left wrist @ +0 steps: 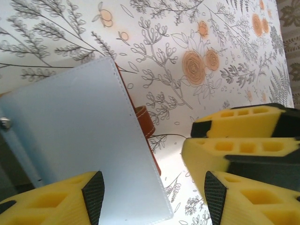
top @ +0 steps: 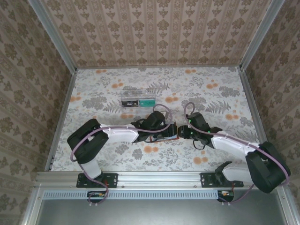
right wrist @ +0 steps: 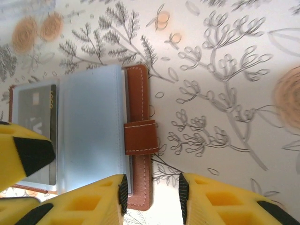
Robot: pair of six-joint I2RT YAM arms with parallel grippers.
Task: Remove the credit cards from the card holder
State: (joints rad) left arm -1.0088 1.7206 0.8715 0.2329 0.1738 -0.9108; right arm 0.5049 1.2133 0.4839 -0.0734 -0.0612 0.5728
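A: Left gripper (left wrist: 154,197), state?
B: Jaws apart, nothing clamped. The card holder's (right wrist: 138,93) blue-grey flap (left wrist: 84,140) sits between its fingers. It lies close by the left pad (left wrist: 93,194), with a clear gap to the other pad.
A: Right gripper (right wrist: 152,194)?
B: Apart too. It straddles the holder's brown edge, just nearer the wrist than the strap (right wrist: 140,137). One pad is right at that edge, and bare table (right wrist: 225,93) shows between the edge and the other pad. No squeeze that I can see.
A: Where's the holder overall?
B: Lying open on the table, directly under both sets of fingertips. In the top view the two grippers meet over it tip to tip.
A: Cards?
B: The dark grey card (right wrist: 40,126) is in the holder's inner pocket, left of the right gripper's fingers and past the flap. It's just beside one of the left gripper's fingertips. The teal card (top: 146,101) lies in the clear tray (top: 127,96), out beyond the left gripper and well apart from both.
A: Is either gripper touching the dark card?
B: Can't tell. That fingertip is close to it, but contact isn't clear.
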